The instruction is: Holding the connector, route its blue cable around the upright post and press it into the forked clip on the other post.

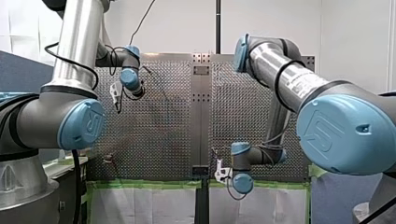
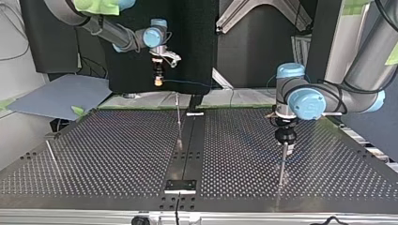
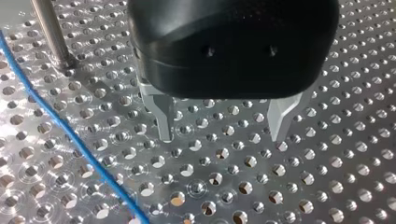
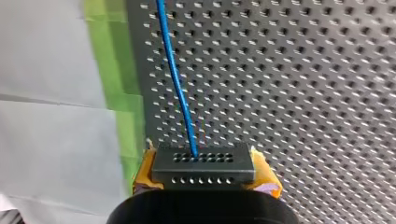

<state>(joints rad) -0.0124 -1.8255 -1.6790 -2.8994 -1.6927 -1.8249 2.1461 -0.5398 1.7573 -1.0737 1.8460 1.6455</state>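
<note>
My right gripper point(image 4: 204, 176) is shut on a dark connector block point(image 4: 203, 164), with yellow pads on both its sides. A blue cable point(image 4: 176, 79) runs out of the block across the perforated plate. In the top view my right gripper point(image 2: 158, 79) hangs high over the far edge, and the cable point(image 2: 190, 84) trails off to the right. My left gripper point(image 3: 222, 137) is open, its metal fingers point(image 3: 164, 122) just above the plate with nothing between them. The cable point(image 3: 70, 135) lies beside it, past an upright post point(image 3: 50, 32). In the top view my left gripper point(image 2: 285, 145) stands over a thin post point(image 2: 281, 168).
Another upright post point(image 2: 179, 123) stands near the plate's middle seam, and a thin rod point(image 2: 50, 152) leans at the top view's left. Green tape point(image 4: 112, 70) and white sheeting border the plate's edge. A black bracket point(image 2: 180, 186) sits on the seam.
</note>
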